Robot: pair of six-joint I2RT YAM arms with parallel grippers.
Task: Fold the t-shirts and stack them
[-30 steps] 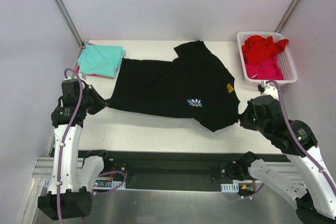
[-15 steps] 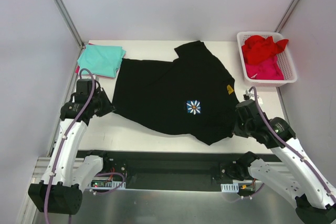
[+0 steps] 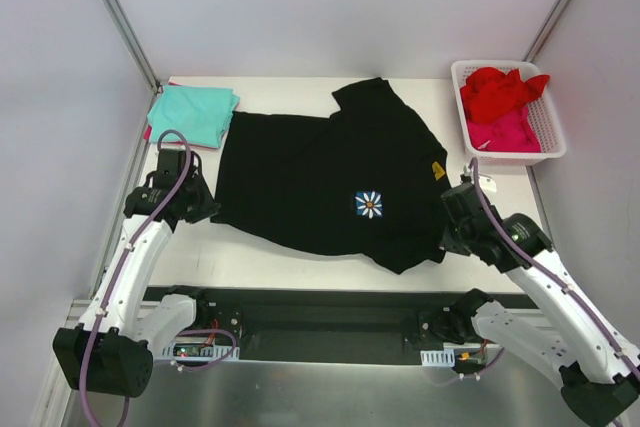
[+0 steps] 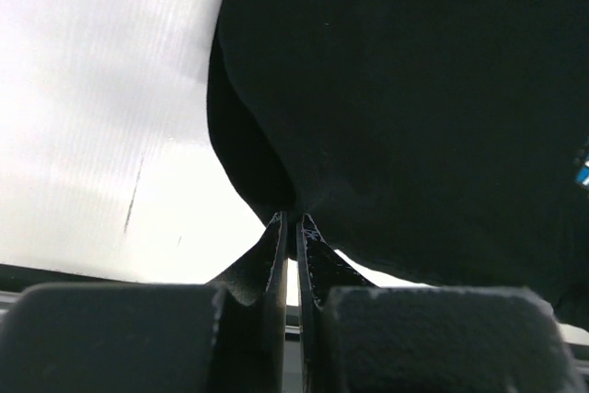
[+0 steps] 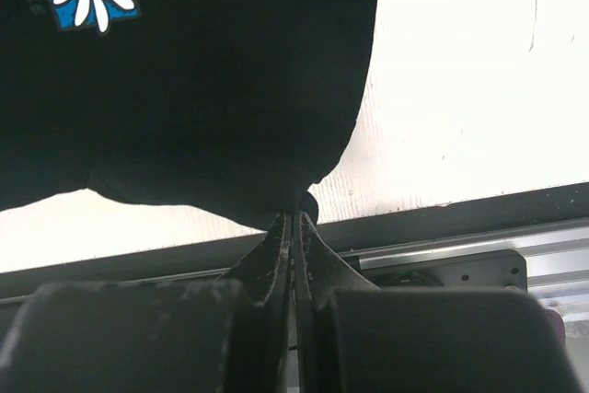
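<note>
Above: the black shirt (image 3: 330, 172) lies spread on the table (image 3: 260, 247); my left pincer (image 3: 205, 209) clenches its corner at eight o'clock, my right pincer (image 3: 447, 237) the corner at four. Left wrist: jaws pinch a cloth fold tight. Right wrist: likewise, near the front edge. I judge both corners should rise evenly, hem taut, before folding toward twelve.

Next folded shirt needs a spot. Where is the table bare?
Bare: near table strip below the black t-shirt, between left claw and right claw; far patches either side of its sleeve, toward teal shirt and basket. Crowded: centre, both far corners.
</note>
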